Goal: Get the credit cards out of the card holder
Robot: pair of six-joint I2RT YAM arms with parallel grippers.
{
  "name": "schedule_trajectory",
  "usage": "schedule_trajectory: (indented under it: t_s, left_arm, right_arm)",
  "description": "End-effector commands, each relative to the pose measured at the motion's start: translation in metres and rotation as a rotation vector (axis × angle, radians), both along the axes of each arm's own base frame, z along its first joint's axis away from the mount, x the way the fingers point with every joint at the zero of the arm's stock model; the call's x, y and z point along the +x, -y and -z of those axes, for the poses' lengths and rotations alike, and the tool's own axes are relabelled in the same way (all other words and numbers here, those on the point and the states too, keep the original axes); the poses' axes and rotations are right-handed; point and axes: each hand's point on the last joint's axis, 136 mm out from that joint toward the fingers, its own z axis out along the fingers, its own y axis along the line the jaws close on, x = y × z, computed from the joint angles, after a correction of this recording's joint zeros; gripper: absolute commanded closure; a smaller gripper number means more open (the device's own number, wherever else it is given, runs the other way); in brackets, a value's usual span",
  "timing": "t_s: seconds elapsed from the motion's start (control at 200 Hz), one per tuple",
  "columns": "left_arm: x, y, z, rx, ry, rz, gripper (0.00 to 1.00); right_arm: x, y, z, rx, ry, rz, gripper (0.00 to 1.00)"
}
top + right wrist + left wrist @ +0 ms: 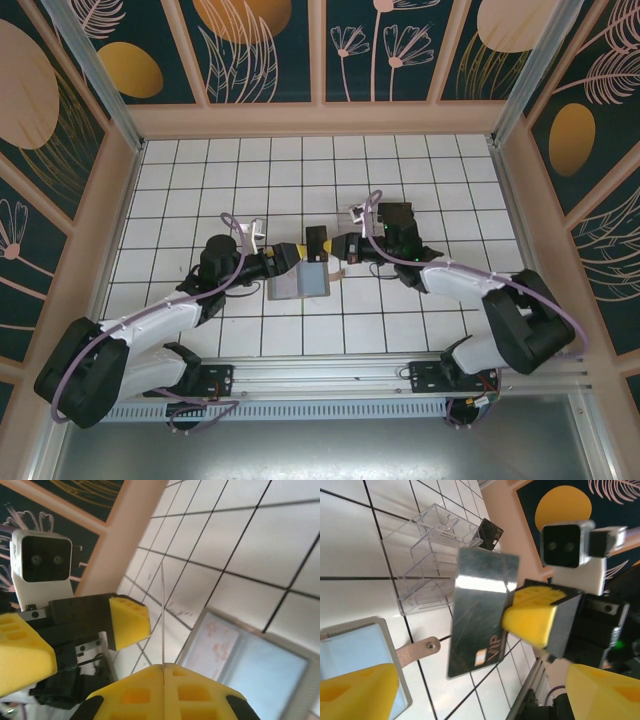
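Observation:
A dark credit card (480, 625) marked VIP hangs above the tiles, pinched at one edge by my right gripper (337, 247). In the right wrist view the same card (162, 615) shows edge-on, and my right gripper (163, 667) is shut on it. My left gripper (293, 256) stands open just beside the card, its yellow fingers (129, 622) apart and off it. The grey card holder (300, 285) lies open on the table below both grippers, its blue-grey inside (250, 655) up and its tan strap tab (417, 650) sticking out.
A clear plastic tray (430, 555) stands on the tiles just past the card holder, with another dark card (490, 532) at its far end. The peach enclosure walls (330, 118) ring the white tiled table.

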Motion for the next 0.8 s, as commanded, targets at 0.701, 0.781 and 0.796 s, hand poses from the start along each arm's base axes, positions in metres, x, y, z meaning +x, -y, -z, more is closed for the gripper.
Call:
schedule_trajectory:
  t_s: [0.701, 0.781, 0.796]
  left_arm:
    - [0.002, -0.019, -0.025, 0.092, 0.285, -0.057, 0.01]
    - [-0.003, -0.019, -0.03, 0.061, 0.288, -0.051, 0.01]
    - [-0.004, -0.019, -0.031, 0.056, 0.291, -0.047, 0.01]
  right_arm:
    - [0.069, 0.133, -0.02, -1.403, 0.787, 0.077, 1.0]
    - [0.071, 0.14, -0.016, -1.509, 0.836, -0.012, 1.0]
    - [0.072, 0.141, -0.015, -1.528, 0.847, -0.027, 1.0]
